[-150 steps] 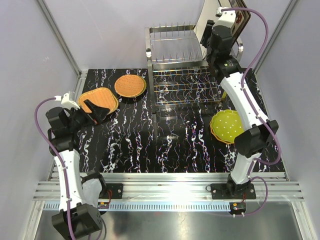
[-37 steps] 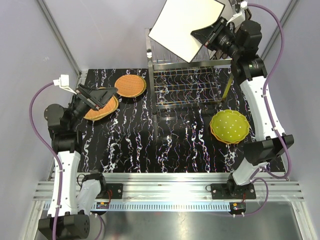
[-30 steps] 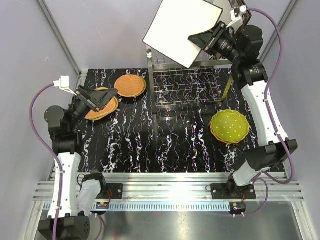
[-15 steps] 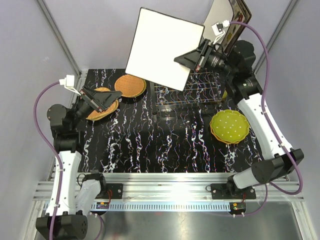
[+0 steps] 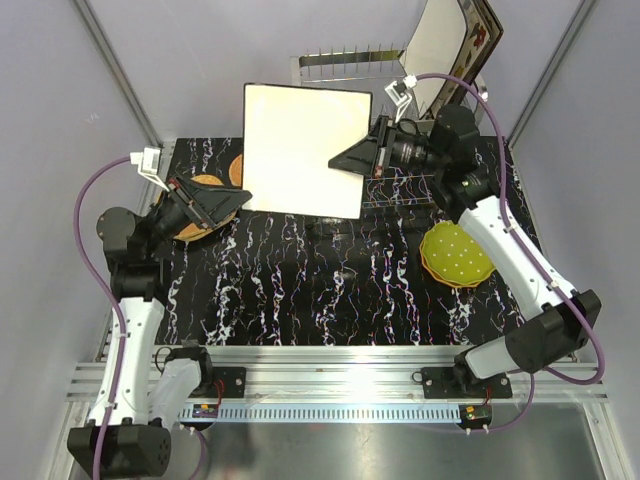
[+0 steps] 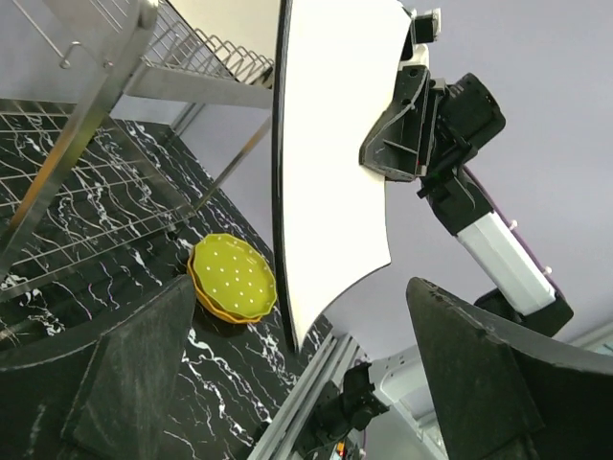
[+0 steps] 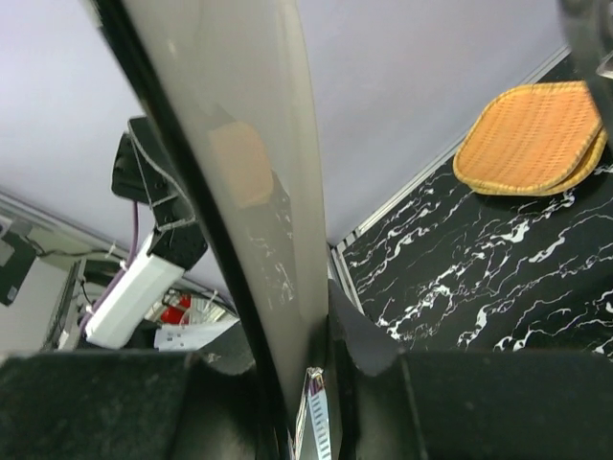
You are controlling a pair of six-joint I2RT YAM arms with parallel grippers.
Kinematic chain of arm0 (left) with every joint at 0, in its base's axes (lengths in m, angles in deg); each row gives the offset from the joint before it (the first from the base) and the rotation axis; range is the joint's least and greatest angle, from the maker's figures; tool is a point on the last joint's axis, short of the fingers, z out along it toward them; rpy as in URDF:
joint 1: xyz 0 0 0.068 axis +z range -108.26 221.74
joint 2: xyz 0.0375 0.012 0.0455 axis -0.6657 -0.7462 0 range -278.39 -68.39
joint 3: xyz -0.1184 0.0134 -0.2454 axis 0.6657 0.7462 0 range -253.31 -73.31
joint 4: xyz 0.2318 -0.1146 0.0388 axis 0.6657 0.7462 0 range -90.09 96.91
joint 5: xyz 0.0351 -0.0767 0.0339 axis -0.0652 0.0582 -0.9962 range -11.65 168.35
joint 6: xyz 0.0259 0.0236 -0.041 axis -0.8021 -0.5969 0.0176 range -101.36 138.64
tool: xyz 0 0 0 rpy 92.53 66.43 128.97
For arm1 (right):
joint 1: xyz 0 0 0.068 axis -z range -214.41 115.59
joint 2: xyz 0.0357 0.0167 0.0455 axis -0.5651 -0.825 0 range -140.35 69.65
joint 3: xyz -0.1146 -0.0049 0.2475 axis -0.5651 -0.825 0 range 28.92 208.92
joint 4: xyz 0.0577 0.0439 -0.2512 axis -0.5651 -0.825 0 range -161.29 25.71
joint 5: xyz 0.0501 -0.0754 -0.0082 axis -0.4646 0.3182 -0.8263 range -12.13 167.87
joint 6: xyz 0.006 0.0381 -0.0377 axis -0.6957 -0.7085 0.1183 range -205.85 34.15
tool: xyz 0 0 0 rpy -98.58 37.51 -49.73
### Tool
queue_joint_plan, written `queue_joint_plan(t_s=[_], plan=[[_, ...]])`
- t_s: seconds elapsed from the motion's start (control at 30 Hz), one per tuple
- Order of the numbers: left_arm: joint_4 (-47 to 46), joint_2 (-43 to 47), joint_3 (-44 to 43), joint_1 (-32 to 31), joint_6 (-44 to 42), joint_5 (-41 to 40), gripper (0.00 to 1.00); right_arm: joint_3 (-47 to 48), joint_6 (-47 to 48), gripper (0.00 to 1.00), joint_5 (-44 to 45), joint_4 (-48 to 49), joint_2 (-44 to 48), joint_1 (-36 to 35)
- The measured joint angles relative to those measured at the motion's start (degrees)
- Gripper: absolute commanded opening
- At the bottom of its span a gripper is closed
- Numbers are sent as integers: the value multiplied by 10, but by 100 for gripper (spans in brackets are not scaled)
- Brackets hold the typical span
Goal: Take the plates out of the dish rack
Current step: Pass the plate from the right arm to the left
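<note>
The jaws of the right gripper (image 5: pixel 345 160) are clamping the right-hand rim of a cream square plate (image 5: pixel 295 145), with 1 finger on each face, as the right wrist view is showing edge-on. The plate is hanging in the air, tilted, out in front of the dish rack (image 5: pixel 340 62) and above the table (image 5: pixel 300 290), touching neither.

It is looking rigid, smooth and glossy, so it is probably slippery and likely to chip or crack if dropped. Being held by 1 edge only, its broad face is levering against the grip. The firmest hold would be deep over the rim near the middle of a side, not at a corner.

The left gripper (image 5: pixel 232 198) is aiming at the plate's lower left corner, its jaws gaping wide and holding nothing, close but apart from it.

Further out, orange woven plates (image 5: pixel 190 225) are lying at the table's left, a lime-green dotted plate (image 5: pixel 458 252) at its right, and another square plate (image 5: pixel 440 45) is standing in the rack.
</note>
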Motion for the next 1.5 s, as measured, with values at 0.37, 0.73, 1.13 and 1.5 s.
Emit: queue_joint_plan(t_s=[0.37, 0.73, 1.13, 1.5], plan=[[0, -41, 0, -28, 2, 32, 58, -35, 67, 0, -44, -5, 13, -54], [-10, -44, -1, -41, -3, 60, 0, -51, 91, 2, -43, -24, 14, -55], [-5, -40, 60, -44, 17, 85, 0, -84, 106, 100, -27, -34, 49, -57], [9, -3, 110, -17, 21, 86, 0, -116, 202, 100, 23, -79, 91, -29]])
